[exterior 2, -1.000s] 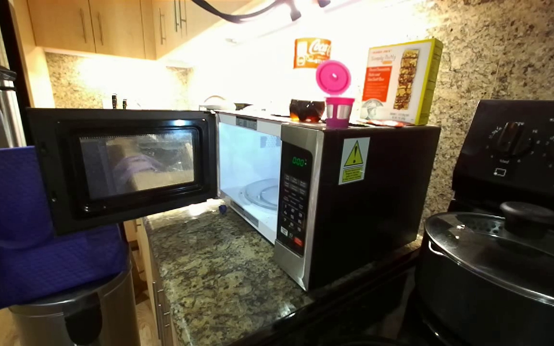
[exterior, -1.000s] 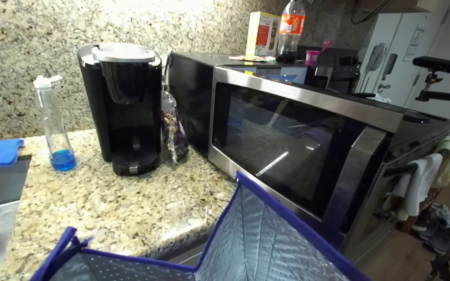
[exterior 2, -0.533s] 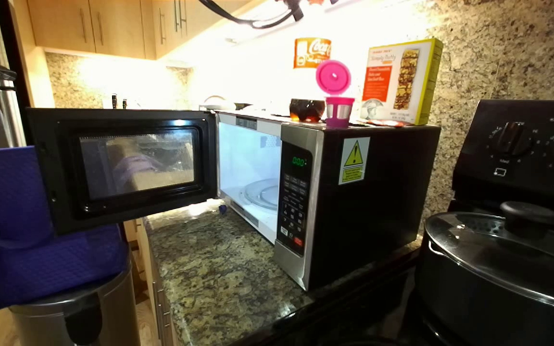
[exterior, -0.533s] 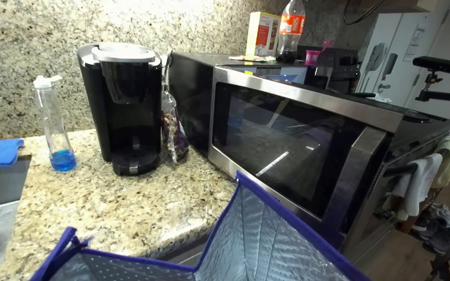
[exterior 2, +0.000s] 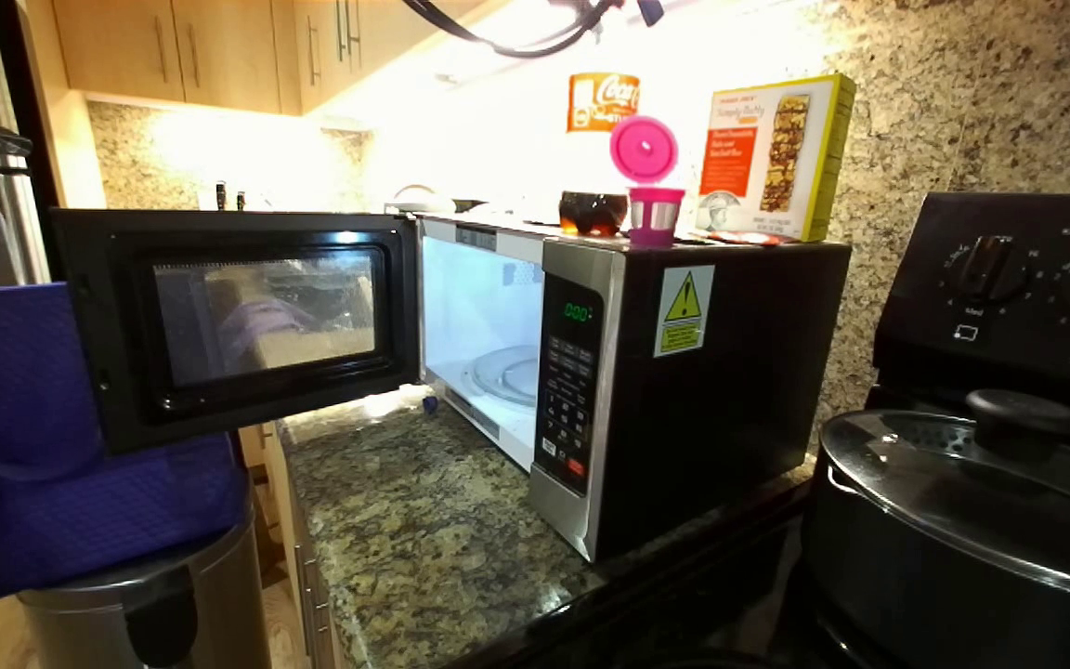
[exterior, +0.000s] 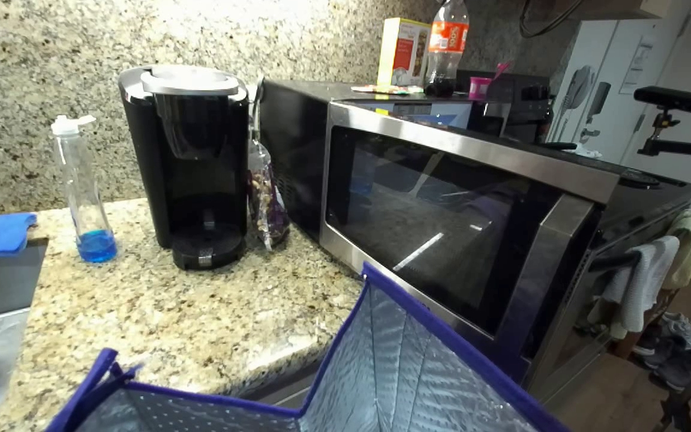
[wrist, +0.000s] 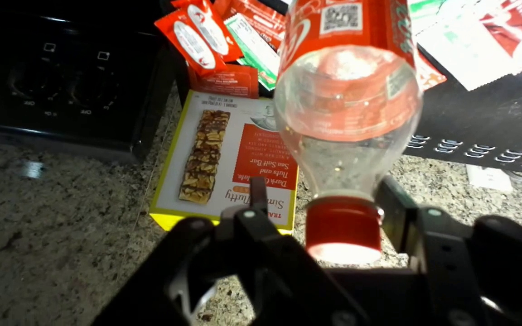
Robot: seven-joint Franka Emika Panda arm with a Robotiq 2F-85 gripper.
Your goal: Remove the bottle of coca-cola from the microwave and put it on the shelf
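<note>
Changed against a second ago: dark cable [exterior 2: 498, 45], top edge of an exterior view, now further right and slightly lower. Unchanged in both exterior views: the bottle of coca-cola [wrist: 347, 131], the microwave [exterior 2: 711, 418] with its door [exterior 2: 256, 325] swung out, and the box [exterior 2: 767, 158].

1. My end effector [wrist: 323, 190]. Wrist view: fingers [wrist: 394, 208] standing wide, one to each side of the bottle's red cap [wrist: 342, 226]. Visible gap between the cap and the finger at picture left; whether the finger at picture right touches, I cannot tell.

2. The bottle of coca-cola. Upright on top of the microwave, just beside a pink cup [exterior 2: 654, 216] with raised lid; dark drink low in its base. Red label [wrist: 379, 22]: white script "Coca" and a sideways "100%" across both exterior views; a square printed code in my wrist view.

3. The box. Title "Simply Nutty"; on its red panel "Nuts and Sea Salt Bar", upside down in my wrist view and partly hidden by a finger. Brand line there: only "TRA" shows.

4. The microwave. Set on a speckled surface [exterior 2: 433, 548]. Green display [exterior 2: 577, 313]: zeros. Side sticker [exterior 2: 684, 311]: yellow triangle, exclamation mark, small text illegible.

5. Packets [wrist: 224, 79], red, white and green, on the microwave's top; lettering mostly unreadable.

6. Stove panel [exterior 2: 1027, 288]. "Med" below a knob.
</note>
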